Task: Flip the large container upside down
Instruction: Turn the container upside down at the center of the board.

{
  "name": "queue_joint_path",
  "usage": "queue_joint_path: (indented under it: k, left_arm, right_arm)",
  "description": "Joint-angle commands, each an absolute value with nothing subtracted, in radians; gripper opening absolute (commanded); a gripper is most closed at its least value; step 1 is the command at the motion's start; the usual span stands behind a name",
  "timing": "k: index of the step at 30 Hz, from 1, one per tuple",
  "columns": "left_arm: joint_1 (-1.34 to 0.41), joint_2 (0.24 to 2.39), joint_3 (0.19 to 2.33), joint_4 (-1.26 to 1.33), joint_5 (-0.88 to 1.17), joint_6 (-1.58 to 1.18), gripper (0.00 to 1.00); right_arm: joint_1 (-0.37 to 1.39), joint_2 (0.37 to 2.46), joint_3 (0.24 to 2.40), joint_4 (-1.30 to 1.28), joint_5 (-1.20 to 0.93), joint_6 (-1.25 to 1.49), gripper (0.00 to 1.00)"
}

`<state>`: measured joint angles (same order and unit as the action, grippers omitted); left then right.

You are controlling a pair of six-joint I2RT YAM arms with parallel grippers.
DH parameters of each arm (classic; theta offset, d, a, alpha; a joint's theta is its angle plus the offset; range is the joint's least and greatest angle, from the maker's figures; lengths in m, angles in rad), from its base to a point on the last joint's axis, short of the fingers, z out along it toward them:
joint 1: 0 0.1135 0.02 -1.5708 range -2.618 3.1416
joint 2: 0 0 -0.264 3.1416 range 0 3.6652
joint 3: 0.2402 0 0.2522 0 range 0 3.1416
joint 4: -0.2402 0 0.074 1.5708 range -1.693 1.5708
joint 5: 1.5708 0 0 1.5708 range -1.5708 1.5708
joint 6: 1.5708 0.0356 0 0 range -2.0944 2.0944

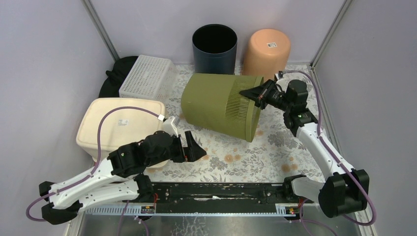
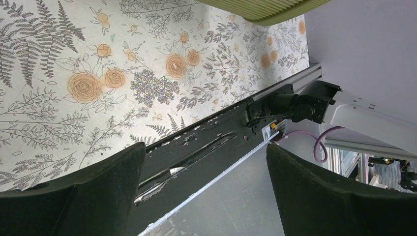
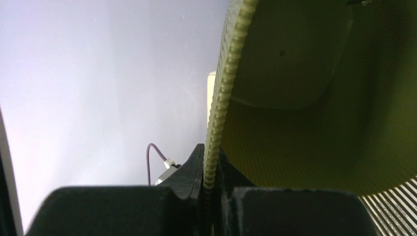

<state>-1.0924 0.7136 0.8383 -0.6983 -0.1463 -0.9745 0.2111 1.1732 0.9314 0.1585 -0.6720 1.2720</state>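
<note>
The large olive-green ribbed container (image 1: 221, 104) lies tipped on its side in the middle of the table, its open mouth facing right and toward the front. My right gripper (image 1: 252, 93) is shut on its upper rim; in the right wrist view the ribbed rim (image 3: 216, 123) runs up between the closed fingers, with the container's inside (image 3: 305, 98) to the right. My left gripper (image 1: 199, 147) is open and empty, well above the floral cloth in front of the container. In the left wrist view only the container's edge (image 2: 260, 10) shows at the top.
A cream lidded box (image 1: 118, 125) sits at left beside my left arm. A white mesh basket (image 1: 147, 76), a dark round bin (image 1: 214, 46) and an upturned peach bin (image 1: 266, 49) stand at the back. The black rail (image 1: 216, 191) runs along the front edge.
</note>
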Motion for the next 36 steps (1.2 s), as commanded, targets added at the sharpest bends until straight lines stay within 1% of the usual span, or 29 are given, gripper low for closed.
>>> queue_joint_path:
  k: [1,5,9,15,36]
  left_arm:
    - [-1.095,0.698,0.864,-0.708,-0.171,-0.984,1.00]
    - [-1.095,0.699,0.868,-0.708,-0.170,-0.988,1.00]
    - [-1.094,0.699,0.873,-0.709,-0.171,-0.994,1.00]
    - [-1.094,0.704,0.867,-0.710,-0.168,-1.003,1.00]
    - [-1.094,0.677,0.891,-0.734,-0.180,-1.014,1.00]
  right_arm:
    - [0.193,1.067,0.881,0.613,-0.754,1.401,0.00]
    - [0.189,1.046,0.816,0.652,-0.742,1.396,0.00]
    - [0.178,1.044,0.747,0.751,-0.733,1.441,0.00]
    - [0.174,1.048,0.697,0.759,-0.736,1.445,0.00]
    - [0.174,1.047,0.681,0.796,-0.735,1.462,0.00]
